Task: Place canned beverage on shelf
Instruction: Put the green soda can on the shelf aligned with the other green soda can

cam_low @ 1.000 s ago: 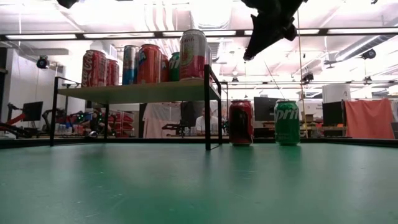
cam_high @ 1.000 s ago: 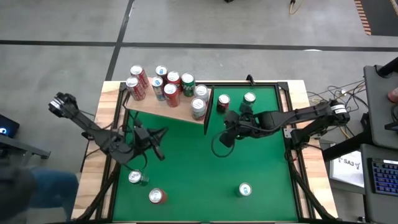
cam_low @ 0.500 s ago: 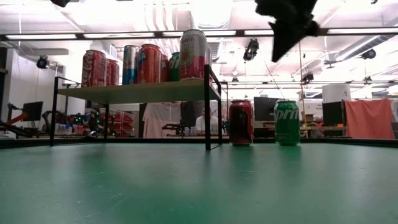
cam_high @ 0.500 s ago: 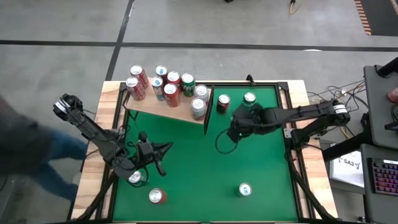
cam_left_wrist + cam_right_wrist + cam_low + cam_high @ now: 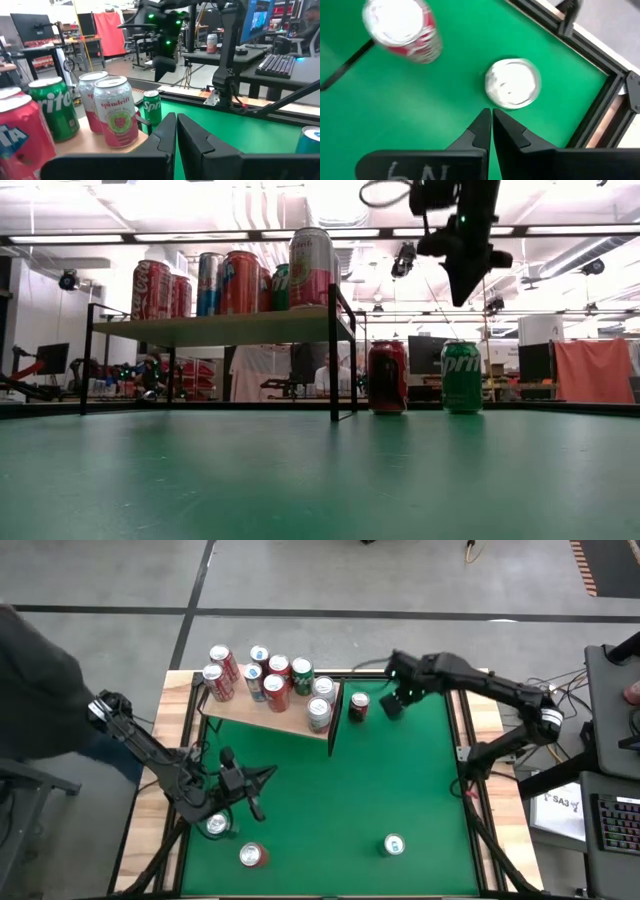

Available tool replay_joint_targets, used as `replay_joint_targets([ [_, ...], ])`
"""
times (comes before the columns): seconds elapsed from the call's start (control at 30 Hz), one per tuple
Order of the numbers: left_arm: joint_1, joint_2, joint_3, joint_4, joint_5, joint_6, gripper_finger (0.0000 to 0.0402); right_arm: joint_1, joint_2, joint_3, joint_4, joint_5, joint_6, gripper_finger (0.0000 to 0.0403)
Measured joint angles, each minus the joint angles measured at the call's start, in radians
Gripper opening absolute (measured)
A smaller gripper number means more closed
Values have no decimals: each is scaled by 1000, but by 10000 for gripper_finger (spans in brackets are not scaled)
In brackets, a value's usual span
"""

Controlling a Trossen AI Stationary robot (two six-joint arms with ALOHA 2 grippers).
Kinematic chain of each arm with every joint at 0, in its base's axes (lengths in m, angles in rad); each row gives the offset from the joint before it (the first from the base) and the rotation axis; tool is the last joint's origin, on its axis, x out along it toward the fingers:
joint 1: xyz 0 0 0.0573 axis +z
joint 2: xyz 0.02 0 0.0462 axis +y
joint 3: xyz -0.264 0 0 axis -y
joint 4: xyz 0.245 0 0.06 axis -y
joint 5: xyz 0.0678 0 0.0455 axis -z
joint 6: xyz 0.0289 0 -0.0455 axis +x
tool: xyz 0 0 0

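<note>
the green table [image 5: 400, 790] carries the shelf [image 5: 265, 718] at its far left, already crowded with cans. over the last second the right arm has swung from mid-table to the far edge, so the right gripper [image 5: 393, 705] now hangs, clenched and empty, above the two cans still standing beside the shelf's dark end panel. that reads as lining up a pick, not yet a grasp. the green can [image 5: 513, 83] sits almost directly under the fingertips in the right wrist view, the red can [image 5: 405, 27] a little off toward the shelf. the left gripper [image 5: 228, 762] waits clenched near the table's left side.
</note>
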Motion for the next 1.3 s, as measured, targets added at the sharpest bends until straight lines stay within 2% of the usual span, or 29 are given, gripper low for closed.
replay_joint_targets([
  [0.23, 4, -35, 0, 8, -1, 102, 0, -183, 0, -1, 48, -30, -148, 10],
  [0.37, 10, -66, 0, 9, -2, 151, 0, -225, 0, -1, 46, -146, -149, 33],
  [0.43, 12, -78, 0, 8, -2, 178, 0, -227, 0, -1, 47, -184, -166, 56],
  [0.53, 19, -88, 0, 8, -2, 216, 0, -225, 0, -1, 40, -186, -184, 102],
  [0.8, 48, -92, 0, 8, -3, 299, 0, -225, 0, -3, 40, -177, -78, 251],
  [0.93, 68, -92, 0, 8, -3, 324, 0, -225, 4, -18, 44, -176, -42, 308],
  [1.1, 86, -93, 0, 8, -3, 352, 0, -225, 42, -37, 72, -174, -40, 353],
  [1.3, 93, -93, 0, 8, -3, 353, 0, -225, 108, -39, 86, -173, -18, 363],
])
